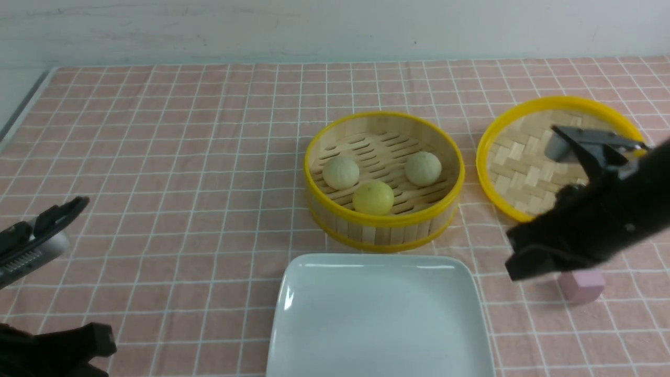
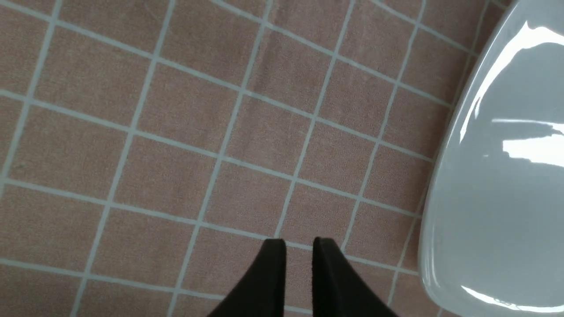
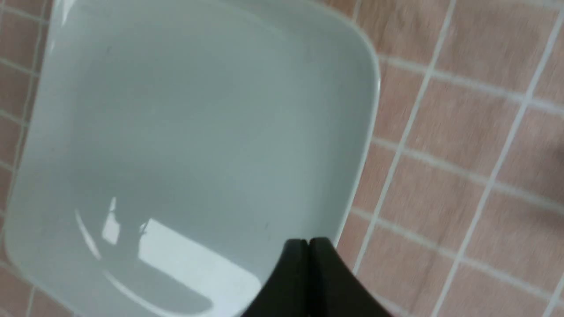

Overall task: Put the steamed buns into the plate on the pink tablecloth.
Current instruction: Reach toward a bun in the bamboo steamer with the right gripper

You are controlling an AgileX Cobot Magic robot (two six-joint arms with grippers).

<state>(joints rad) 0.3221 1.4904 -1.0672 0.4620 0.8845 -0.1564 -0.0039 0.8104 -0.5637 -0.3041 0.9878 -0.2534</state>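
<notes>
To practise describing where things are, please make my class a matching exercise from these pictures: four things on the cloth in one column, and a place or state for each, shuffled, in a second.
Column one:
1. yellow steamed bun
2. plate
3. bamboo lid
4. pink cube

Column two:
A. beside the plate, partly hidden by the right arm
B. inside the steamer basket
C. yellow-rimmed, lying right of the basket
D. glossy white, holding nothing

Pairs: 1-B, 2-D, 3-C, 4-A.
</notes>
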